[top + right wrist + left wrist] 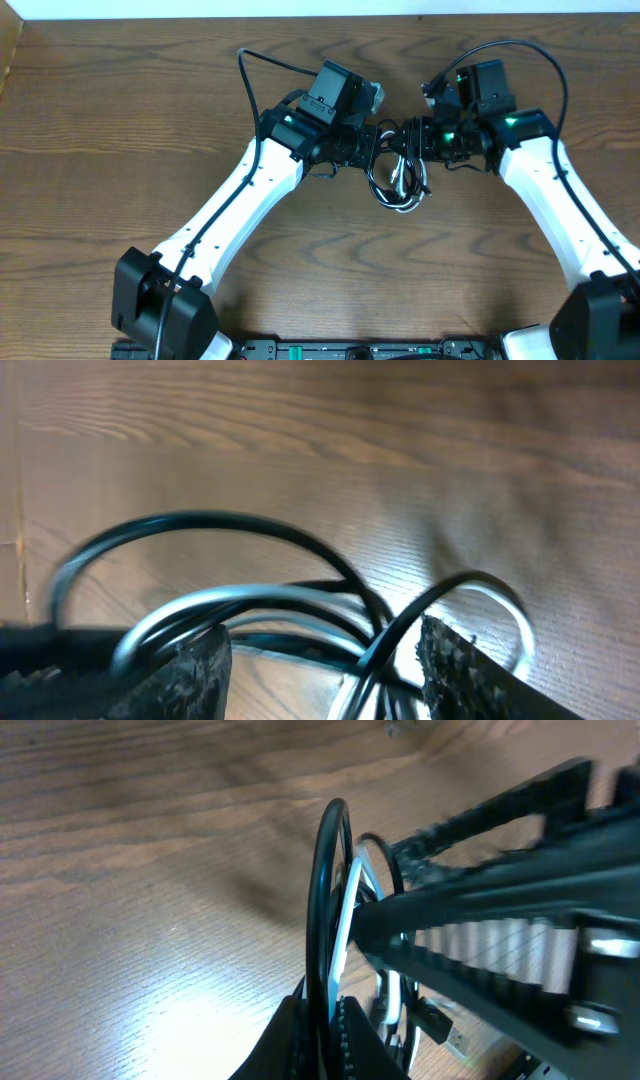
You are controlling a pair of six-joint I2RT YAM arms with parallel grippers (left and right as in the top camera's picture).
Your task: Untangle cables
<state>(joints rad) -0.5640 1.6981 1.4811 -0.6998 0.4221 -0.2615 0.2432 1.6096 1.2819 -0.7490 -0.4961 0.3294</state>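
Overhead: black-and-white cables [398, 190] bunched at centre of table [100, 150], btwn the two arms. L gripper [325, 1025] pressed together, pinching the loops. R gripper [325, 660] spread, loops passing btwn its fingers, not clamped.

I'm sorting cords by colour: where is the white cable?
Overhead, centre: the white cable loops among the black cables, between the left gripper and right gripper.

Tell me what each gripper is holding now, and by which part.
The left gripper is shut on the cables, pinching the black and white loops together on their curve. The right gripper stands open around the loops and grips nothing yet.
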